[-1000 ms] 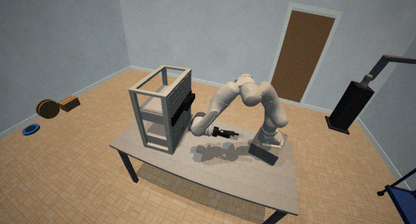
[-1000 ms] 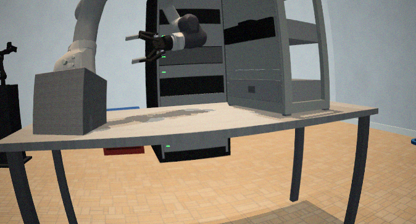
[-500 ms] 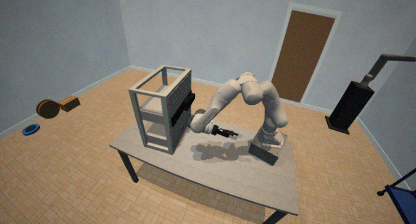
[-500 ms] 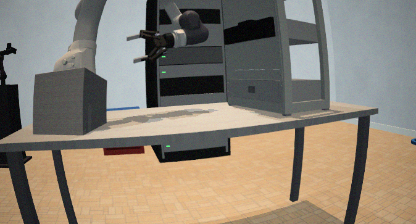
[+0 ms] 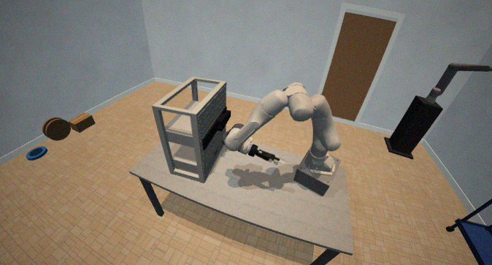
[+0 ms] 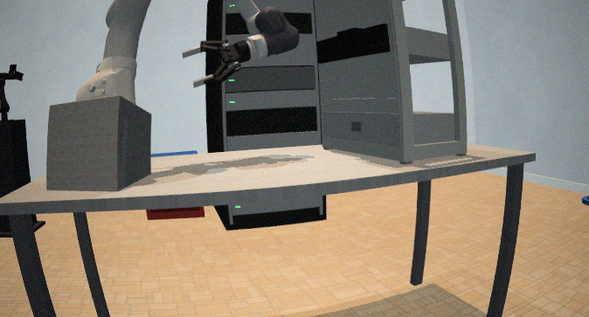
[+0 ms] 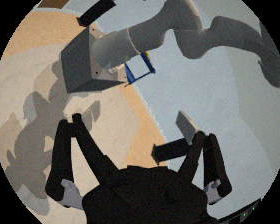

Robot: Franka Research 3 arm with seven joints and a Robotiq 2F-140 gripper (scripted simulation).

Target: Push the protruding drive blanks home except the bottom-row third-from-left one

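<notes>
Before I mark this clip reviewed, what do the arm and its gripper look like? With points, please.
A pale grey-white arm (image 5: pixel 268 104) (image 6: pixel 123 24) with smooth, rounded segments and a darker grey section near the wrist. The black two-finger linkage gripper (image 5: pixel 278 160) (image 6: pixel 189 68) has light grey, flat fingertip plates.

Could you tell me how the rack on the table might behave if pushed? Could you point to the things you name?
The rack (image 5: pixel 198 141) (image 6: pixel 406 81) looks stiff, given its straight posts. Being tall and narrow, it may tip if pushed high up; its open upper bays suggest modest weight.
</notes>
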